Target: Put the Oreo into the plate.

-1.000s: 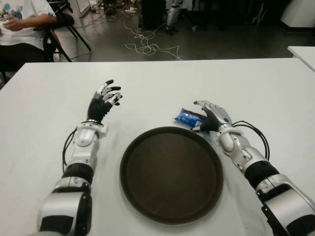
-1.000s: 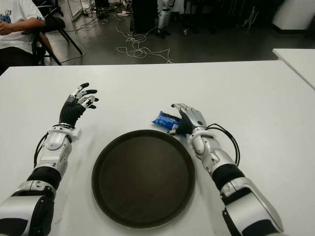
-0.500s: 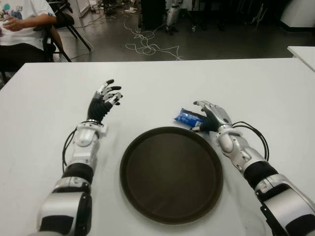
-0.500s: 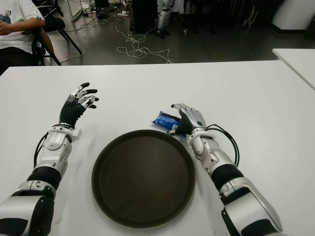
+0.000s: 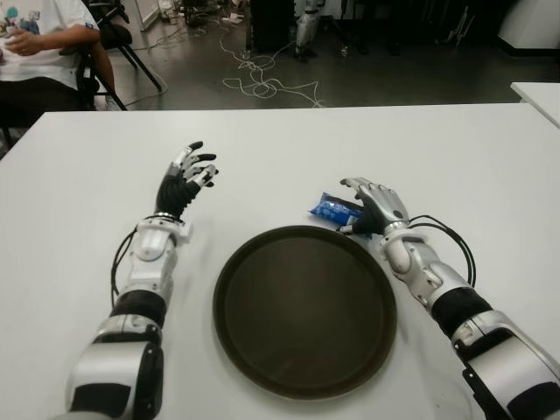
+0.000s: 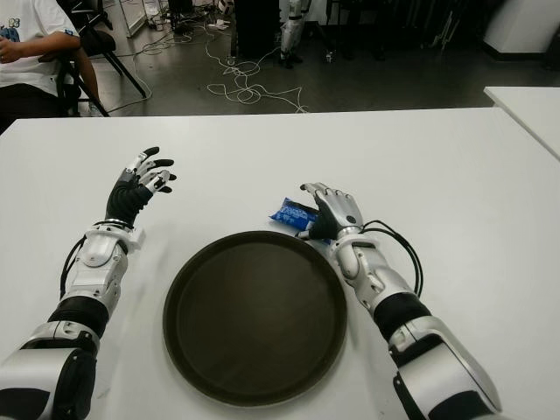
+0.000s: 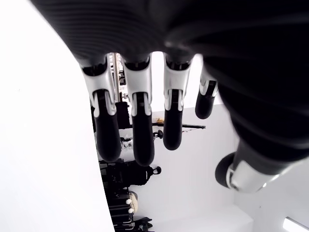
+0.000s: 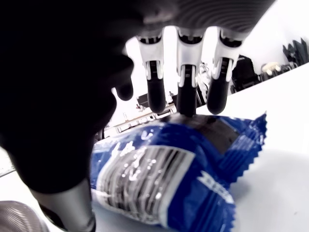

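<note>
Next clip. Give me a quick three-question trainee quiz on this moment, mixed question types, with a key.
1. True or false: the Oreo packet already lies in the plate.
2. Which hand is at the packet? A) left hand B) right hand
3. Fill in: the packet lies on the white ____, just beyond the plate's far rim.

Key
1. False: it is on the table, outside the plate.
2. B: the right hand's fingers arch over the packet, not yet closed on it; the left hand is open, out to the plate's left.
3. table
</note>
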You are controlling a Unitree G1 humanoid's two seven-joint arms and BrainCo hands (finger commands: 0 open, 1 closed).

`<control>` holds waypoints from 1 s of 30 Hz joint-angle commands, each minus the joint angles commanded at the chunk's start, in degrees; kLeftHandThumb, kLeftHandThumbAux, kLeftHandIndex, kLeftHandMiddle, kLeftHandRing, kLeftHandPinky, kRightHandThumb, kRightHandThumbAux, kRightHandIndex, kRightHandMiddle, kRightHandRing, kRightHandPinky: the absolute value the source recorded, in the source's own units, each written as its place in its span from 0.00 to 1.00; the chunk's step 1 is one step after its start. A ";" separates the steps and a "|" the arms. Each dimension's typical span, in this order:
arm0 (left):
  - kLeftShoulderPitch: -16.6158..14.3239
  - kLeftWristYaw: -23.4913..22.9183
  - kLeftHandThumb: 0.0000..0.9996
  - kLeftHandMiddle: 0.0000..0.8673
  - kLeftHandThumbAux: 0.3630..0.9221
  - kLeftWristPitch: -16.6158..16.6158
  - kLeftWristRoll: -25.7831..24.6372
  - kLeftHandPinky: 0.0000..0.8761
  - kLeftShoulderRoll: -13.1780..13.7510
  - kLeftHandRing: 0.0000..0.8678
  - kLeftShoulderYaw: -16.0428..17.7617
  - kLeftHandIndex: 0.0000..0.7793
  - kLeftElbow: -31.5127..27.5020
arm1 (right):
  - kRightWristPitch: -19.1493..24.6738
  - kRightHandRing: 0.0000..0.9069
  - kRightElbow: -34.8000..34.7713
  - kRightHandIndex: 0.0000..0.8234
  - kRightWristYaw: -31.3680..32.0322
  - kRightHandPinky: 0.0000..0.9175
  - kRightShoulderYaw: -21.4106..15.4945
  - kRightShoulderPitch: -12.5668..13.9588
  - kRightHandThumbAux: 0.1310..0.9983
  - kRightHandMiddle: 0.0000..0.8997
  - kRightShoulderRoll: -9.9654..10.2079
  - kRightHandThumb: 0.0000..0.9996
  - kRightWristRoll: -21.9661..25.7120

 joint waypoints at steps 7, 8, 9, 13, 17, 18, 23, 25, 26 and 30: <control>-0.04 -0.05 0.27 0.31 0.48 0.18 -0.18 0.48 -0.20 0.39 0.03 0.18 -0.06 | 0.02 0.40 -0.16 0.30 -0.73 0.42 0.39 0.10 0.86 0.38 -0.15 0.01 -0.19; -0.05 -0.05 0.27 0.31 0.48 0.25 -0.20 0.48 -0.21 0.39 0.03 0.18 -0.10 | -0.07 0.41 -0.32 0.31 -0.89 0.43 0.41 0.19 0.86 0.38 -0.17 0.02 -0.19; -0.05 -0.06 0.27 0.32 0.47 0.29 -0.21 0.48 -0.22 0.39 0.03 0.18 -0.12 | -0.14 0.42 -0.44 0.33 -1.01 0.44 0.43 0.26 0.86 0.40 -0.19 0.03 -0.18; -0.02 -0.02 0.27 0.32 0.46 0.46 -0.07 0.48 -0.24 0.39 -0.12 0.18 -0.34 | -0.47 0.43 -0.32 0.35 -1.55 0.45 0.47 0.31 0.87 0.42 -0.21 0.05 -0.13; 0.05 0.07 0.26 0.31 0.45 0.29 0.25 0.46 -0.15 0.37 -0.41 0.18 -0.49 | -0.69 0.42 0.52 0.37 -1.93 0.44 0.56 0.01 0.86 0.41 -0.11 0.07 -0.08; 0.06 0.10 0.26 0.31 0.45 0.16 0.32 0.46 -0.13 0.37 -0.47 0.18 -0.48 | -0.73 0.42 0.52 0.37 -1.93 0.44 0.56 0.01 0.86 0.41 -0.16 0.07 -0.04; 0.15 0.42 0.25 0.31 0.44 -0.34 0.71 0.45 -0.03 0.37 -0.67 0.18 -0.51 | -0.75 0.42 0.30 0.39 -1.63 0.43 0.55 0.02 0.85 0.42 -0.36 0.07 0.07; 0.16 0.63 0.25 0.32 0.45 -0.41 0.90 0.46 0.00 0.37 -0.72 0.18 -0.48 | -0.70 0.41 0.24 0.39 -1.36 0.42 0.54 -0.07 0.85 0.42 -0.46 0.05 0.11; 0.19 0.71 0.25 0.32 0.45 -0.44 0.98 0.46 0.00 0.37 -0.73 0.18 -0.51 | -0.66 0.41 0.14 0.39 -1.12 0.42 0.50 -0.09 0.85 0.42 -0.54 0.05 0.17; 0.28 0.82 0.25 0.32 0.46 -0.43 1.13 0.47 0.01 0.38 -0.78 0.18 -0.62 | 0.05 0.37 -0.30 0.38 0.74 0.38 0.20 -0.28 0.84 0.39 -0.79 0.01 0.65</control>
